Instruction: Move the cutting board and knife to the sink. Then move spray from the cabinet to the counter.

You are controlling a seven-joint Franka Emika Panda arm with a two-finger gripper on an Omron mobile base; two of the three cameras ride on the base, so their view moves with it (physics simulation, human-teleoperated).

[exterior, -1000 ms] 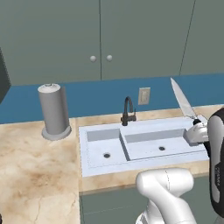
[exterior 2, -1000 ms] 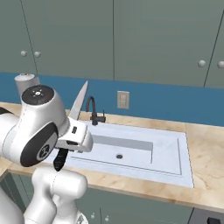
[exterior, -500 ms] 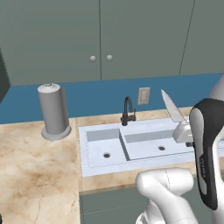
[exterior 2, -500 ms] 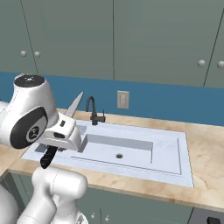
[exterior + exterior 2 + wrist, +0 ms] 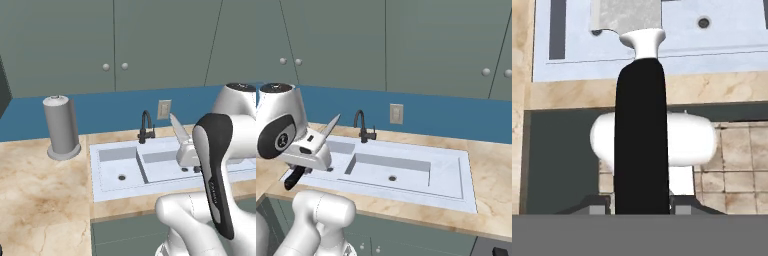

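The two-finger pincer (image 5: 641,202) is clamped on the black handle of the small kitchen knife with the pointed silver blade (image 5: 327,131), held in the air over the front edge of the shallow pale grey-white sink (image 5: 448,170), blade tilted up toward the dark grey faucet (image 5: 145,127). Against the earlier frames, the knife has come lower and nearer the basin. The beige marbled worktop (image 5: 35,195) carries a tall grey paper-towel cylinder (image 5: 61,128) near its back edge
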